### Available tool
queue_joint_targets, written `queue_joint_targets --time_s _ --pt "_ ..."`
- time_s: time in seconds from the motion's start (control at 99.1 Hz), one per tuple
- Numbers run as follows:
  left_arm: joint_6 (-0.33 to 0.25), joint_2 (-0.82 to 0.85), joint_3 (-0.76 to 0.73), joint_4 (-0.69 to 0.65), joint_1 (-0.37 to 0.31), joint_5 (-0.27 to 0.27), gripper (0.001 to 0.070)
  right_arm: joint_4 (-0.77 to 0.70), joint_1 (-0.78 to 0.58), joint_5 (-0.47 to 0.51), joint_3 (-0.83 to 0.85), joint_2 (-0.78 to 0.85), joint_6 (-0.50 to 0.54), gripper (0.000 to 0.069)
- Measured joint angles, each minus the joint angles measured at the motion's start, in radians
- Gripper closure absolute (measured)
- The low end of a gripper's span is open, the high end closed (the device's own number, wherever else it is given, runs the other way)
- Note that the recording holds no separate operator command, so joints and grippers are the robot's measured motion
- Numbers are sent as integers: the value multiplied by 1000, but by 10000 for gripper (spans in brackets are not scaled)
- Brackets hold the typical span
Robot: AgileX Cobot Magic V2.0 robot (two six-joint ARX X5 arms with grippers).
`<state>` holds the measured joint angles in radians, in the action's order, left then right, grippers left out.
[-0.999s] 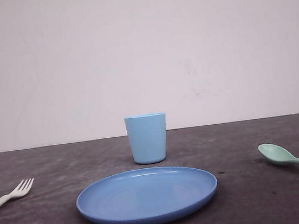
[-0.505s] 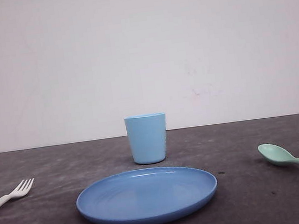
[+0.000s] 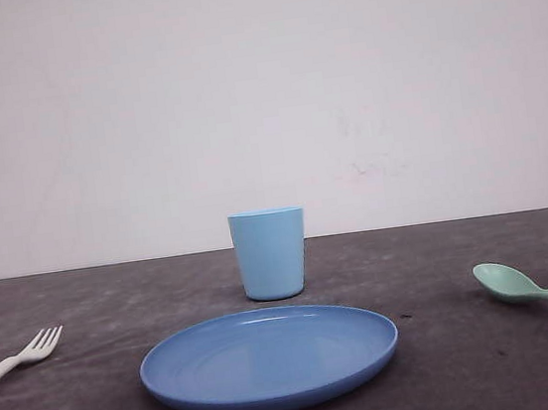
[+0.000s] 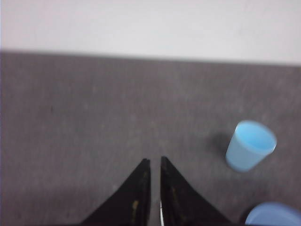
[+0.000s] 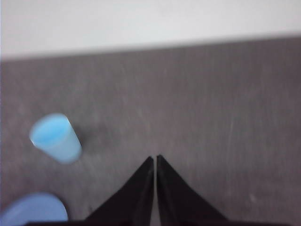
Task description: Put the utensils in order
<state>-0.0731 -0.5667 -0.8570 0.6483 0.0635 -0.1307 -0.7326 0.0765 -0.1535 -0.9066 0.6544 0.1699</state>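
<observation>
A small white fork (image 3: 21,357) lies on the dark table at the near left, its tines toward the middle. At the near right lies a pale mint-green spoon (image 3: 530,292), bowl toward the middle, handle running off the right edge. In the left wrist view my left gripper (image 4: 154,160) hangs over bare table, jaws shut to a narrow slit; a thin white sliver shows low in the slit and I cannot tell what it is. My right gripper (image 5: 154,157) is shut too, over bare table, with nothing between its fingers.
A blue round plate (image 3: 269,358) sits at the near middle, with a light blue cup (image 3: 270,253) upright just behind it. The cup (image 4: 249,145) and plate rim (image 4: 275,215) appear beside the left gripper, and the cup (image 5: 56,138) and plate (image 5: 34,208) beside the right. A pale wall closes the back.
</observation>
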Motion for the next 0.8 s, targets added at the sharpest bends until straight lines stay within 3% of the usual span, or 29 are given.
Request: queue_joint_targets --time_s 0.363,0.716,0.797 --pt "48 -167 0 24 0 1 697 -45 0 98 0 220 -69 681" --pt "52 -174 0 42 0 28 697 -66 2 100 0 240 -79 680" --pt "52 -174 0 46 0 28 658 -73 2 100 0 240 -81 651"
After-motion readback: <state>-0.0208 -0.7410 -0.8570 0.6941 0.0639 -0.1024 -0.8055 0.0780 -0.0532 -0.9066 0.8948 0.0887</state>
